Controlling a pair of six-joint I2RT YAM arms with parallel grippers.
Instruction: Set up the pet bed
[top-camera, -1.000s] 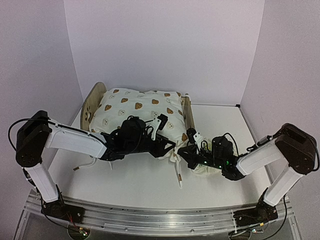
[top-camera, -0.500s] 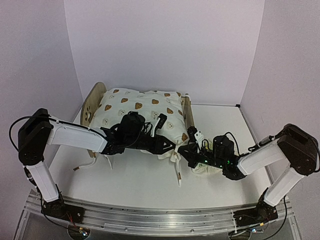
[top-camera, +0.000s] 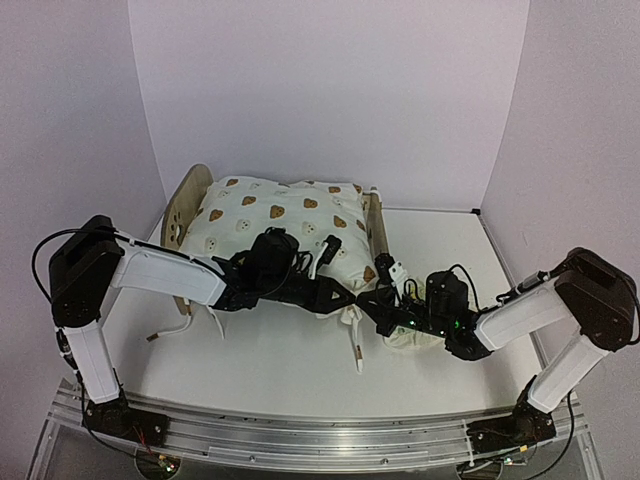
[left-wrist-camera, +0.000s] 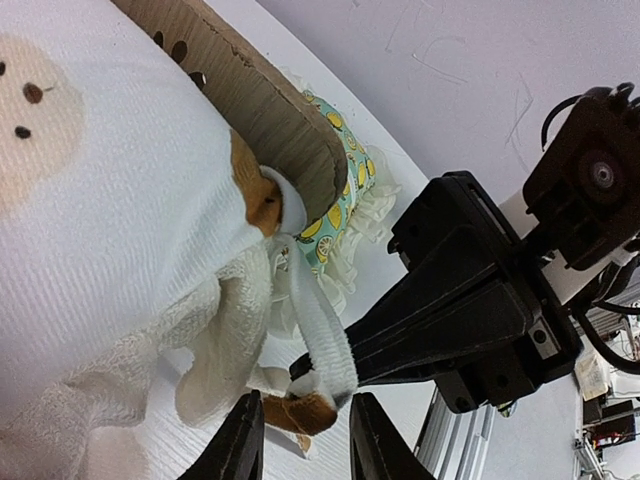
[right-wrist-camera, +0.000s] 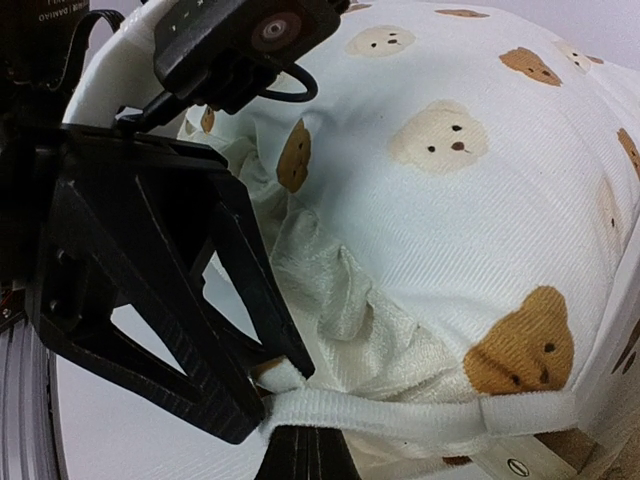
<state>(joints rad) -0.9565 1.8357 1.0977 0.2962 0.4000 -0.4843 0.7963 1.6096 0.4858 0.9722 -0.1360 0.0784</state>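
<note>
From above, the pet bed (top-camera: 180, 215) sits near the far edge of the tabletop (top-camera: 260, 350), closer to the left edge. The bear-print cushion (top-camera: 280, 212) lies on top of it. In the last second the left arm (top-camera: 165, 275) has reached toward the right edge. The left jaws are now just beside the right jaws, at the cushion's near right corner. The right arm (top-camera: 515, 312) has stayed put.

From the left wrist, the left jaws are partly open. The brown tip of a white tie (left-wrist-camera: 320, 335) lies between them and does not look squeezed. The right jaws look pinched shut on that same tie. The lemon-print pillow (left-wrist-camera: 335, 215) lies on the tabletop behind the bed's wooden end board (left-wrist-camera: 270, 110).

From the right wrist, the tie (right-wrist-camera: 400, 417) runs tight under the cushion. The right jaws are mostly hidden here.

I think the cushion is in place and tying it comes next. The pillow is not on the bed yet.
</note>
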